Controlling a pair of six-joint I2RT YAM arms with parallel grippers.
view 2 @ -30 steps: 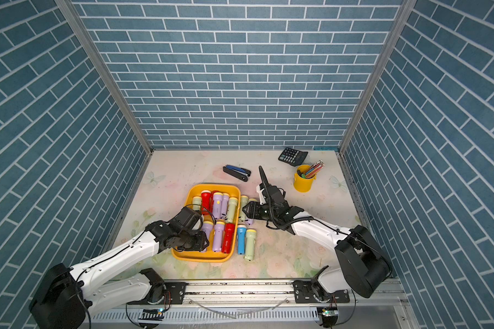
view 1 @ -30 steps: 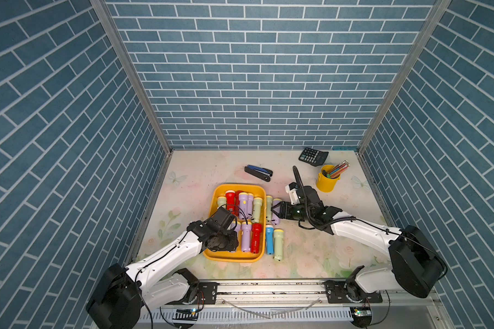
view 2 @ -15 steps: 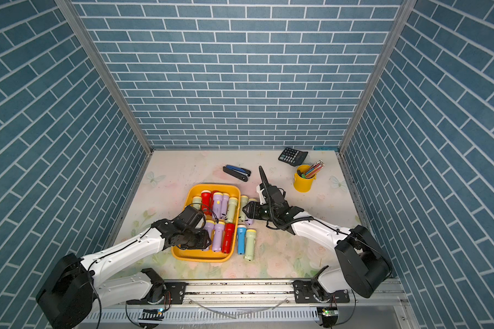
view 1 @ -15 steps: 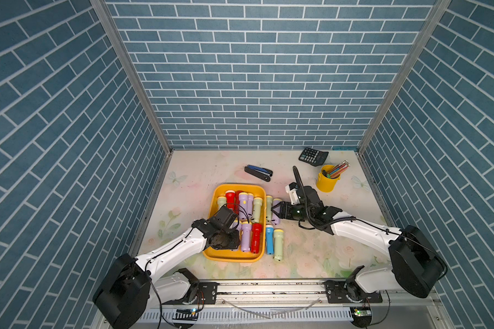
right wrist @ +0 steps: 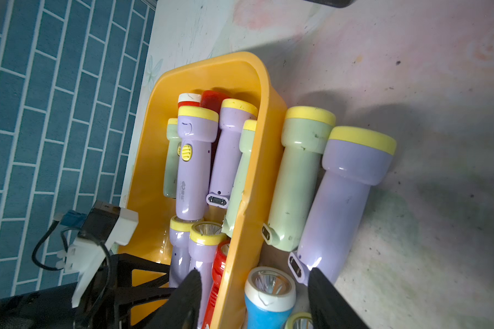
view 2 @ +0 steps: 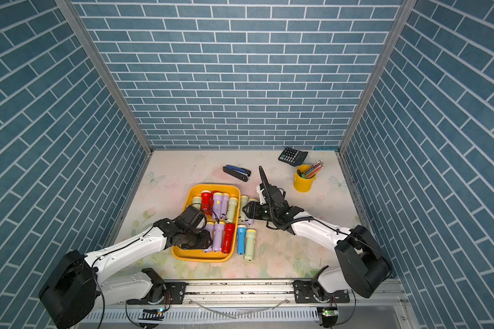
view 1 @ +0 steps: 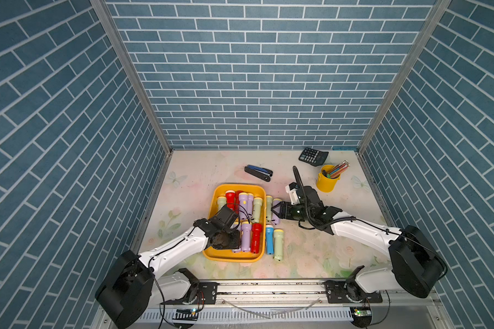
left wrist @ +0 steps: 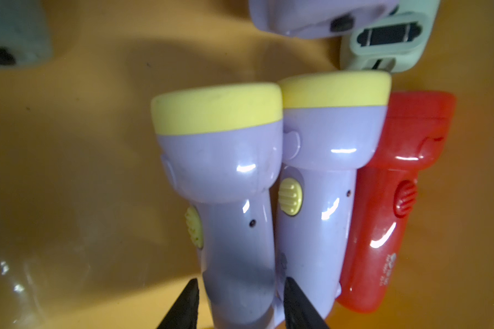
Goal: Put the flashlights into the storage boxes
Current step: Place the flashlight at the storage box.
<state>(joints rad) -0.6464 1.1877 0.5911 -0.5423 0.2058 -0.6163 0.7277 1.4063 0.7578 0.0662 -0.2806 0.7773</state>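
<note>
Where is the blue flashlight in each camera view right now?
Top view: blue flashlight lies just outside the yellow tray, next to a pale green flashlight.
Top view: same spot, beside the tray.
Left wrist: not in it; only other flashlights on the tray's floor show.
Right wrist: lens facing the camera, beside the tray's outer wall.
Shared landmark: the yellow tray.

tray [view 1: 228, 257]: centre | 4 flashlights [view 1: 269, 240]: just right of tray | cup [view 1: 327, 183]: before calculator [view 1: 313, 156]

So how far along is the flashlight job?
Done: about nine flashlights lie in the yellow-orange tray. In hand: left hand straddles a lilac flashlight there; right hand, open, at a second lilac flashlight outside. Left: that, two pale green flashlights, a blue flashlight.
</note>
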